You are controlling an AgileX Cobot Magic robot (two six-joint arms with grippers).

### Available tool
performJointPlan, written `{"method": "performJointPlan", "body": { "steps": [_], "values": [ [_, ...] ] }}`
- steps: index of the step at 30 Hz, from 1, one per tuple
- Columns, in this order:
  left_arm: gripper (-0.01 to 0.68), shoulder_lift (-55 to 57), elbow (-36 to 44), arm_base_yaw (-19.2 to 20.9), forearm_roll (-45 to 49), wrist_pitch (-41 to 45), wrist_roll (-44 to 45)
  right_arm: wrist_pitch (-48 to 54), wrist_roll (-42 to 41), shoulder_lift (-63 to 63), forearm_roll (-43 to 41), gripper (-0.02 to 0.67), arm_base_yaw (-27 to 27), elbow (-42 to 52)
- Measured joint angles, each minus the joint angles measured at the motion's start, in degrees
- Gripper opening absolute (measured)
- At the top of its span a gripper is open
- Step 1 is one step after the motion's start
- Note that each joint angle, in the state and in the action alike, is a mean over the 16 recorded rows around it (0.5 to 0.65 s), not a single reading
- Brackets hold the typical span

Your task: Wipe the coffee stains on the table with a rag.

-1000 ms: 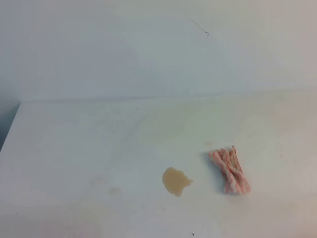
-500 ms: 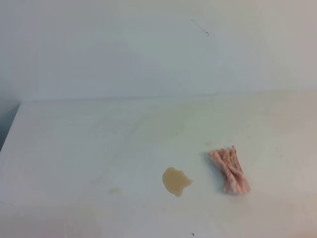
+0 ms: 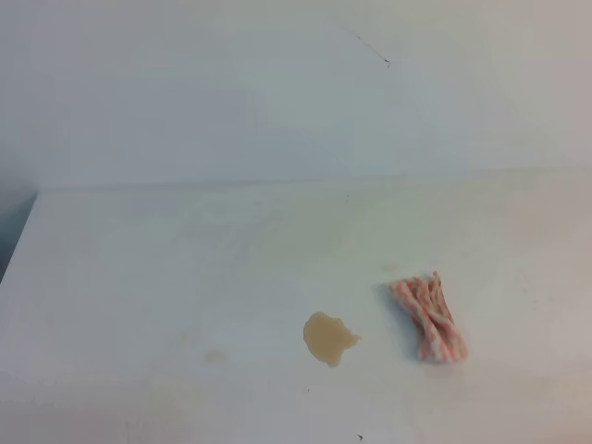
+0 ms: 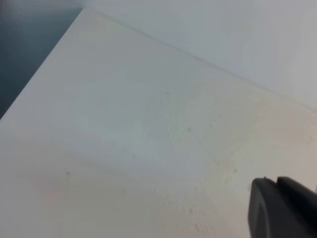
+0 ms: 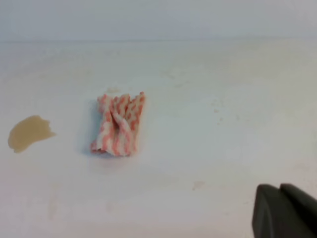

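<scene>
The coffee stains (image 3: 328, 339) form one tan blotch on the white table (image 3: 166, 277), near its front middle. The rag (image 3: 429, 317), a crumpled pink-and-white bundle, lies just right of the blotch and apart from it. The right wrist view shows the rag (image 5: 119, 124) ahead and to the left, with the blotch (image 5: 28, 133) at the far left. My right gripper (image 5: 280, 187) shows only at the bottom right corner, fingers pressed together, well short of the rag. In the left wrist view my left gripper (image 4: 276, 180) looks the same, over bare tabletop (image 4: 124, 124). Neither arm appears in the exterior view.
A pale wall (image 3: 277, 92) rises behind the table's far edge. The table's left edge (image 3: 20, 231) drops off to a dark gap. Faint yellowish smudges (image 3: 215, 355) mark the surface left of the blotch.
</scene>
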Motion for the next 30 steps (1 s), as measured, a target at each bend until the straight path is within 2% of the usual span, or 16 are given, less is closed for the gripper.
{"method": "performJointPlan", "body": {
  "steps": [22,30],
  "values": [
    [0.001,0.0,0.0,0.0,0.0,0.0,0.0,-0.33,-0.03,0.0,-0.3,-0.004,0.0,0.01],
    [0.001,0.0,0.0,0.0,0.0,0.0,0.0,-8.5,-0.1,0.0,1.55,-0.004,0.0,0.01]
  ]
}}
